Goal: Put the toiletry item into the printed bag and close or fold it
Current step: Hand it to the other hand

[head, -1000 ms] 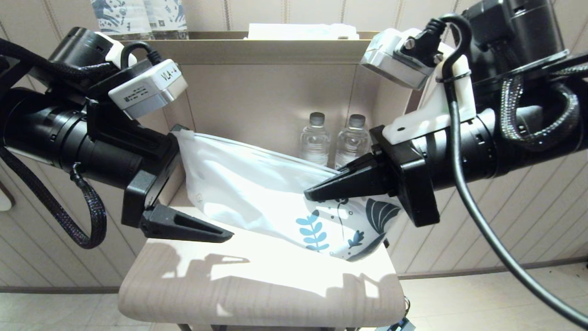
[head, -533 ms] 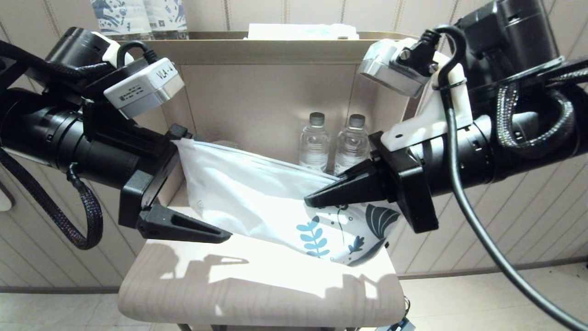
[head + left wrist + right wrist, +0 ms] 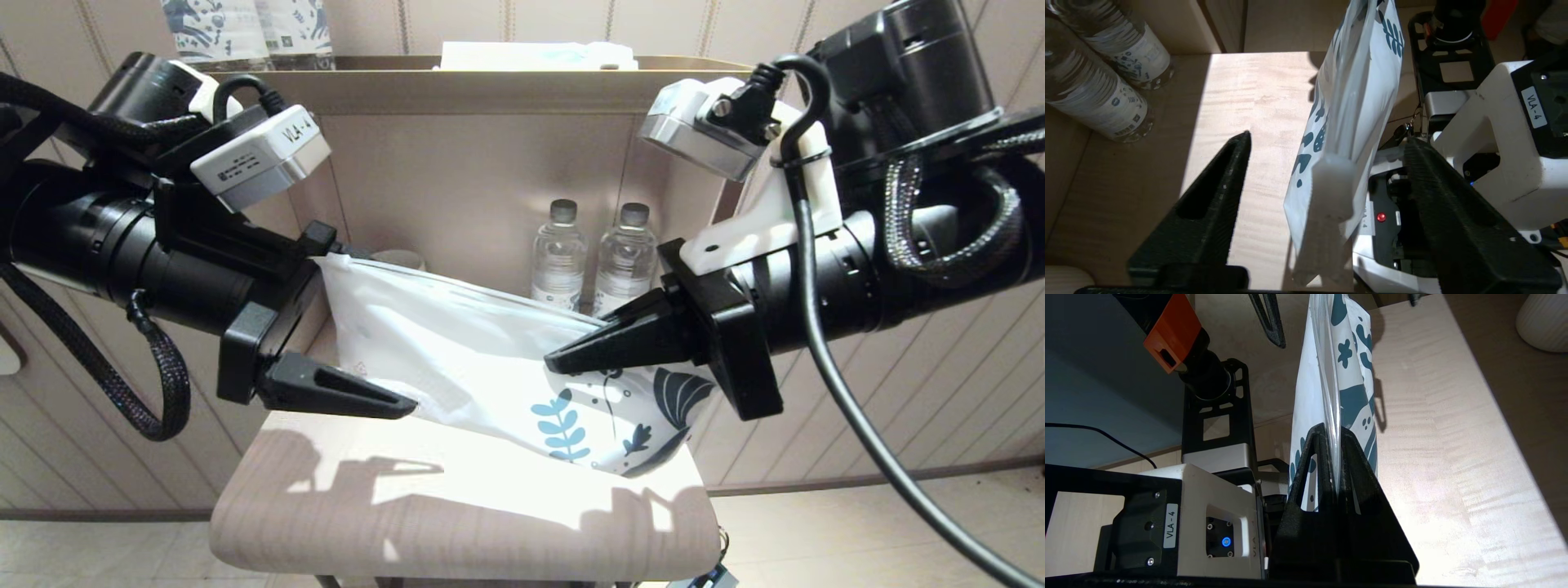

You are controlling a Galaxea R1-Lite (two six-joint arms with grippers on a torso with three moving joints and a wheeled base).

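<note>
The right claw point(image 3: 563, 359) is clamped on the top edge of the printed bag point(image 3: 457, 351), its two fingers pressed flat together with the frosted plastic pinched between them near the leaf-printed end; the right wrist view shows the seal strip running straight out from between the closed fingers. The left claw point(image 3: 371, 327) stands wide apart at the plain end of the bag, one finger point(image 3: 335, 392) below and in front, the other up behind the bag's corner, with the bag's end hanging between them and touching neither, as far as the left wrist view shows. The bag hangs slanted above the table point(image 3: 457, 514), high at the left claw and low at the printed end, which sags close to the tabletop. The toiletry item cannot be made out; a long pale shape seems to lie inside the bag in the left wrist view, but I cannot tell for sure.

The step in hand looks like the closing: the bag is held up by one side, ready to be sealed. The next move probably calls for the left claw to close on the top strip, squarely across the seal, so that the edge can be pressed shut without the thin film slipping or twisting.

Two water bottles point(image 3: 592, 253) stand at the back of the tabletop, under the shelf.
</note>
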